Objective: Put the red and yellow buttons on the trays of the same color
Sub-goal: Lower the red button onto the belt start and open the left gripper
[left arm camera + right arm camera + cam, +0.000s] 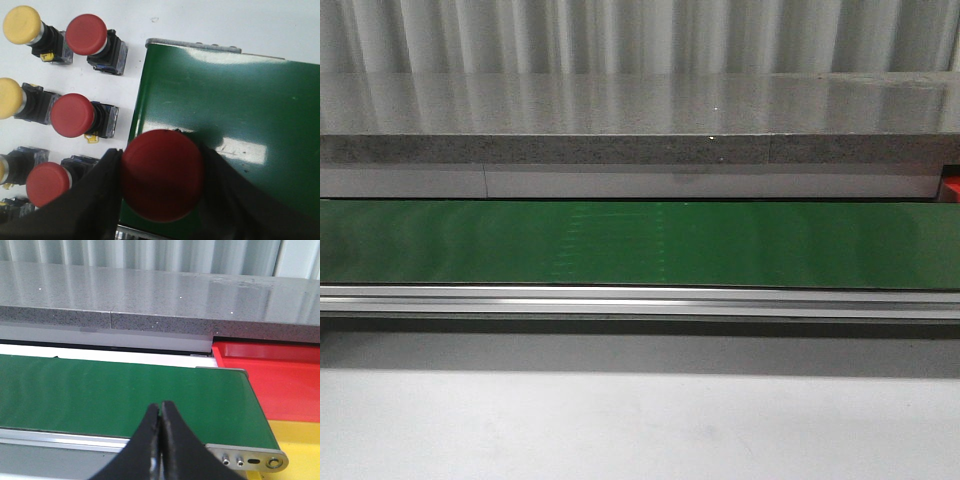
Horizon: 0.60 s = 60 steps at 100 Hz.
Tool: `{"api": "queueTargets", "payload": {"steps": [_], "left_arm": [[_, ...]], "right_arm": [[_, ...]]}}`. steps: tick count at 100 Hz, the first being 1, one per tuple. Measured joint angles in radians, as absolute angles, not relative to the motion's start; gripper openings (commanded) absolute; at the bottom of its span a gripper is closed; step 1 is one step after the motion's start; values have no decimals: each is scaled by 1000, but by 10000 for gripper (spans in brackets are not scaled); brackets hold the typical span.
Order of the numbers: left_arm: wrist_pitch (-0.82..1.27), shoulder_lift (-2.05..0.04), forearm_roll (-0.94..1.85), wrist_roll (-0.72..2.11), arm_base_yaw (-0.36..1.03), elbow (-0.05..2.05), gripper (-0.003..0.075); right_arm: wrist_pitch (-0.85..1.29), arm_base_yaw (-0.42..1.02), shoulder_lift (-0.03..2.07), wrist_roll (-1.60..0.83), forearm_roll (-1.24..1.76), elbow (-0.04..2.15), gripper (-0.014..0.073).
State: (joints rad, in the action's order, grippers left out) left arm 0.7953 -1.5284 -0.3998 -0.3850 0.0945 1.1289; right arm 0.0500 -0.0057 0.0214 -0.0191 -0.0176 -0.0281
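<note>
While jaws hide its body, red button (pixel 161 175) shows.

No text, label, brand or number can be read.

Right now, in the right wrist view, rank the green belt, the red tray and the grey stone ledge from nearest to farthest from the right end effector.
1. Green belt: directly beyond the shut right end effector.
2. Red tray: off to the side, past the belt's end.
3. Grey stone ledge: farthest, behind both.
</note>
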Motion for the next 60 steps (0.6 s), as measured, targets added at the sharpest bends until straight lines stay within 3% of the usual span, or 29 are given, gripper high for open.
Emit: {"api": "queueTargets", "payload": {"steps": [11,33,40,49,60], "left_arm": [[795,-1539,-386,-366,94,1131,69],[795,-1549,-314,-315,94,1132,456],[795,-1552,-308,-310,94,1132,542],[800,-1552,-307,-310,94,1133,600],[834,-1552,-304,-310,94,1160,610]], "right_arm": [[50,-6,21,-19,-18,-28,-67],[50,-6,21,-19,-18,-28,-67],[50,-6,21,-19,-18,-28,-67],[50,-6,21,-19,-18,-28,-67],[50,-6,21,-19,-18,-28,-67]]}}
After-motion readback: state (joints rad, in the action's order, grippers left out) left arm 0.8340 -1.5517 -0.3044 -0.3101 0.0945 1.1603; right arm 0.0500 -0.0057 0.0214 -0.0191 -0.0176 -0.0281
